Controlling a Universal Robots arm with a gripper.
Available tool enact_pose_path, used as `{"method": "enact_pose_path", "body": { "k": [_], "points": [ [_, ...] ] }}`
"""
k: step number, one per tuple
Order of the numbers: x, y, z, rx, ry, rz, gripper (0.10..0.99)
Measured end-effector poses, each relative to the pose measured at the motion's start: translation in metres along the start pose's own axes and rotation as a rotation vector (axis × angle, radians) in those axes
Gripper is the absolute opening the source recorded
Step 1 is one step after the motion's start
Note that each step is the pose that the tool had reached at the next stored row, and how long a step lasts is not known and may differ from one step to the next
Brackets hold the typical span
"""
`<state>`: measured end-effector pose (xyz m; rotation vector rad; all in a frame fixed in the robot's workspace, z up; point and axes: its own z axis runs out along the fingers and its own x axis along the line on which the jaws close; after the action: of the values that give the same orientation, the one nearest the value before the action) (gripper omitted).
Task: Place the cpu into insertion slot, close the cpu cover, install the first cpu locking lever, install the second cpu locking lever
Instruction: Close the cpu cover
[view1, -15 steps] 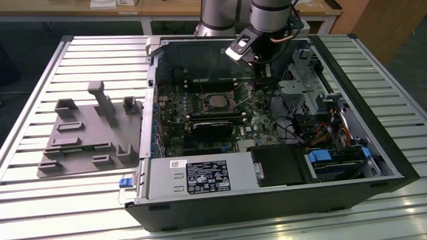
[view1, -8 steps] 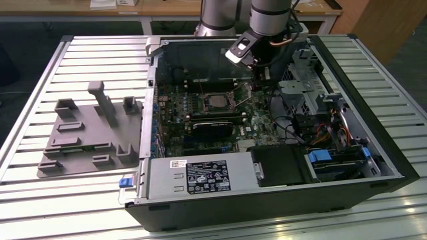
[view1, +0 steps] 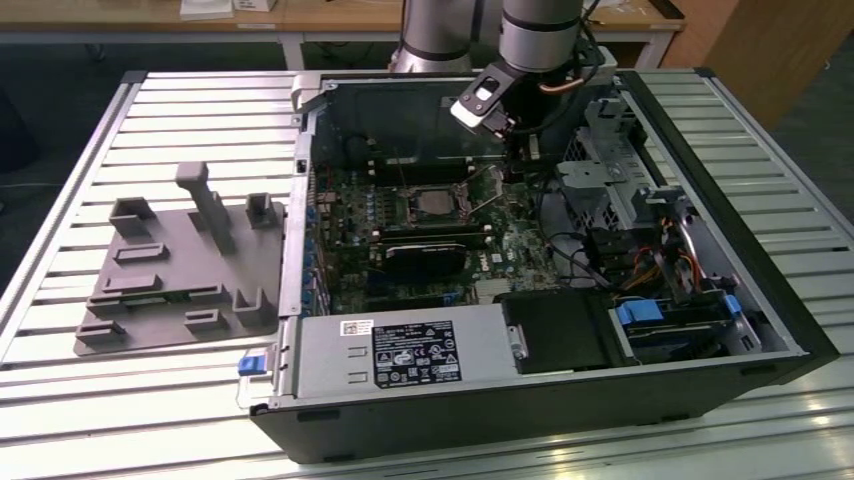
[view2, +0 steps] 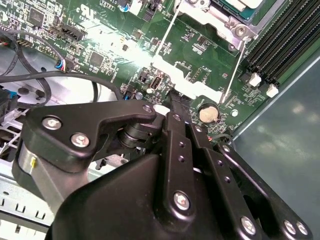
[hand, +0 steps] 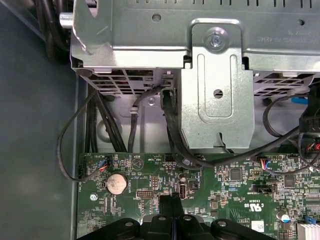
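Observation:
In the exterior view the open computer case (view1: 534, 300) lies on the slatted table. The insertion slot (view1: 430, 203) sits in the middle of the green board, and a pale square, the cpu (view1: 433, 204), shows inside its silvery frame. In the second wrist view the cpu cover (view2: 220, 20) seems to lie flat around the cpu (view2: 241, 4). Two thin wire levers (view2: 166, 35) (view2: 233, 67) reach out from the slot over the board. My gripper (view1: 518, 155) hangs beside the slot, on the exterior view's right of it. Its black fingers (view2: 175, 102) (hand: 172, 207) are pressed together with nothing between them, just above the board.
A metal drive cage (hand: 215, 85) and black cables (hand: 170, 125) stand close to the gripper's right in the exterior view. A coin battery (hand: 116, 183) lies by the fingertips. A black card (view1: 427, 262) and the power supply (view1: 400, 355) fill the near part of the case. A grey fixture (view1: 174, 270) rests at the exterior view's left.

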<state>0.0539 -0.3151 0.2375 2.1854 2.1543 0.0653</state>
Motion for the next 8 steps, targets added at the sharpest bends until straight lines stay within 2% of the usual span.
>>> {"method": "enact_pose_path", "body": {
  "k": [2, 3, 8],
  "points": [
    [0.0000, 0.0000, 0.0000, 0.001, 0.0001, 0.000, 0.102],
    [0.0000, 0.0002, 0.0001, 0.006, 0.0003, 0.000, 0.102],
    [0.0000, 0.0011, 0.0002, 0.052, -0.0007, -0.001, 0.102]
  ]
}}
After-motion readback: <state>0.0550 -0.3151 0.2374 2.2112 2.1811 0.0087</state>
